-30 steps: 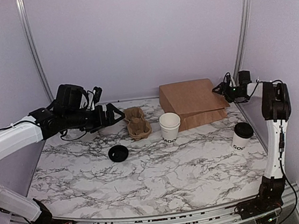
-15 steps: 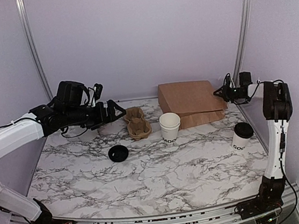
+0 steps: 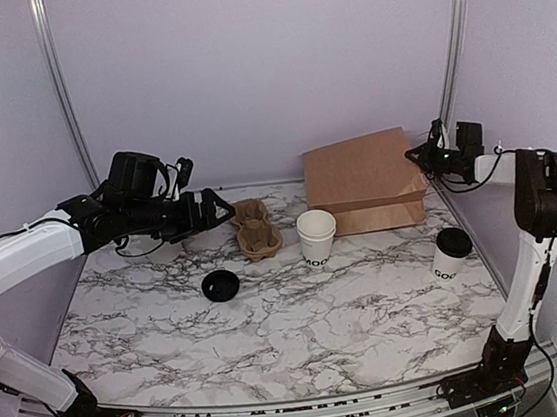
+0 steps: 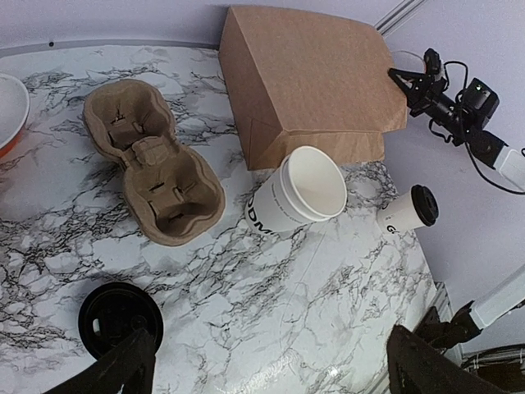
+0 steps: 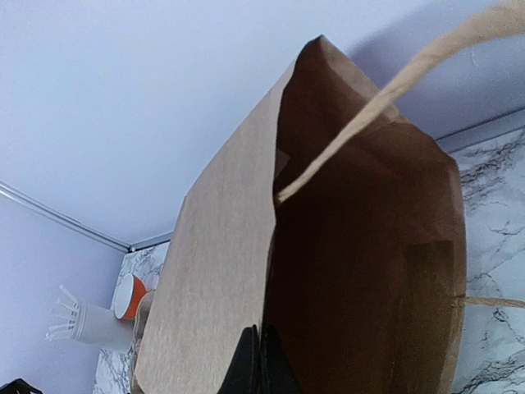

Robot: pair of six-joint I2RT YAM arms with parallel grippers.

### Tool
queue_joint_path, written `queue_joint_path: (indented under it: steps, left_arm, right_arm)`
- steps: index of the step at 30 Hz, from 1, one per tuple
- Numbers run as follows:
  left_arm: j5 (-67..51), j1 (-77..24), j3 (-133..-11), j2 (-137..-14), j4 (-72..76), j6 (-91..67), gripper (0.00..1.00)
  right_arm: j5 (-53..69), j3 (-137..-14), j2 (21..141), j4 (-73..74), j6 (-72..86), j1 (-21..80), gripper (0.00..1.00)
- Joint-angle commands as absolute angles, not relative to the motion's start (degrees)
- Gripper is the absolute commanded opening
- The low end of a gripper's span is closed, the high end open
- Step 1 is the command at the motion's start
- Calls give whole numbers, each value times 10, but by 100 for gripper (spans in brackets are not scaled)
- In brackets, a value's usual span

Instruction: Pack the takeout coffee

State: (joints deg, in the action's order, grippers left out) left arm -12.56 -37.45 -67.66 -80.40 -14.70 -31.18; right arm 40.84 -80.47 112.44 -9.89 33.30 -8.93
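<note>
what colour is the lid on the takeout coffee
Black lid on the white takeout coffee; it shows best in the top external view.

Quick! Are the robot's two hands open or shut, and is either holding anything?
Left gripper: open, holding nothing.
Right gripper: shut, pinching the open edge of the brown paper bag.

Brown paper bag (image 3: 364, 181): far right corner of the marble tabletop (image 3: 302, 327).
Brown cardboard cup carrier (image 3: 256, 228): near far edge, left of the bag.
Lidless white paper cup (image 3: 316, 237): before the bag's left end, right of the carrier.
Loose flat black lid (image 3: 220, 286): before the carrier, leftward.
White paper cup with black dome lid (image 3: 452, 253): near right edge, before the bag.
</note>
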Motion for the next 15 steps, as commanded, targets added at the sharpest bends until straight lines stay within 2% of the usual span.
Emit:
queue_joint_path:
  steps: [1, 10, 15]
  left_arm:
    - [-121, -373, -695, -811, -156, -301, 99]
    - [-118, -373, -699, -817, -156, -295, 99]
    - [-116, -373, -699, -818, -155, -294, 99]
  right_arm:
    - [333, -775, 1058, -180, 339, -57, 0]
    - [199, -800, 982, -162, 274, 18, 0]
    - [180, -850, 971, -156, 256, 44, 0]
